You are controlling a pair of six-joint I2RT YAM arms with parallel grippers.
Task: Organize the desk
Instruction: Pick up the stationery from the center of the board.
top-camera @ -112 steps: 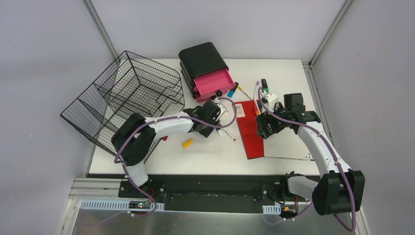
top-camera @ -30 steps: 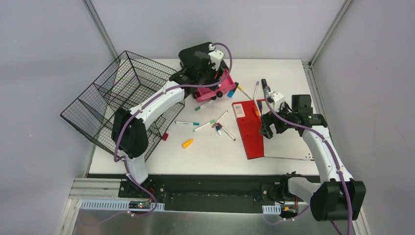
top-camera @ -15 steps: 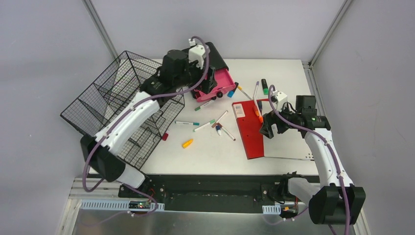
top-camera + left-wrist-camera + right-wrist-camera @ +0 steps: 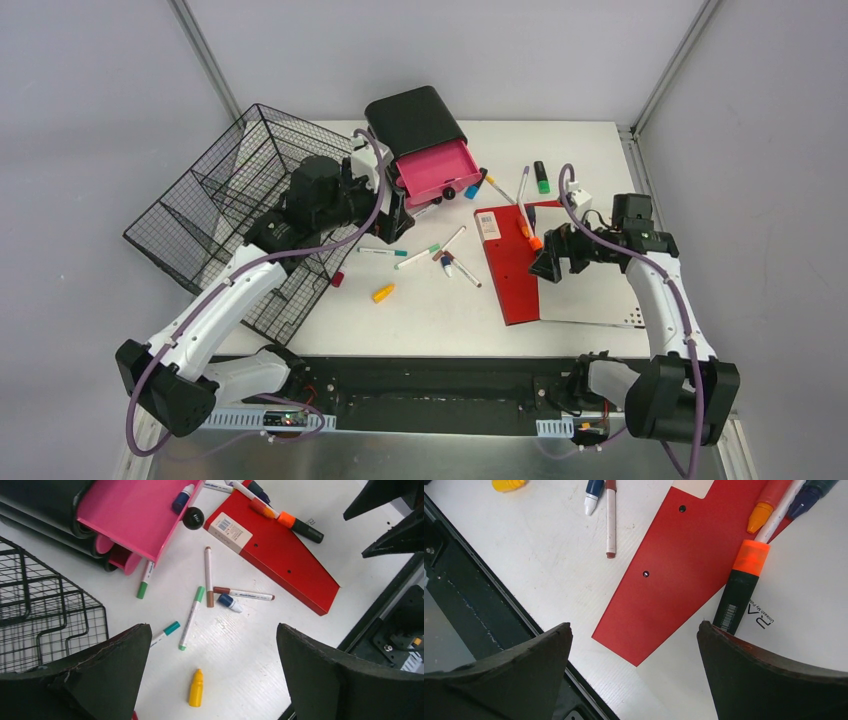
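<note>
The desk (image 4: 430, 315) is a white tabletop strewn with pens. My left gripper (image 4: 393, 214) hangs open above it between the wire basket (image 4: 240, 195) and the scattered pens (image 4: 420, 255), holding nothing. In the left wrist view its jaws (image 4: 215, 672) frame a small yellow bottle (image 4: 196, 688) and several pens (image 4: 192, 617). My right gripper (image 4: 547, 263) is open over the red-and-white notebook (image 4: 512, 270). The right wrist view has the gripper (image 4: 634, 667) above the red cover's corner (image 4: 674, 575), with an orange-capped highlighter (image 4: 744, 585) beside its right finger.
A black organizer with an open pink drawer (image 4: 437, 168) stands at the back. A blue-capped marker (image 4: 181, 499) lies at its front corner by a black knob (image 4: 193, 517). More markers (image 4: 541, 177) lie behind the notebook. A red cap (image 4: 337, 279) sits by the basket.
My left arm has pulled back from the pink drawer toward the wire basket, and its jaws have spread wide. The right arm has barely moved, still open.
</note>
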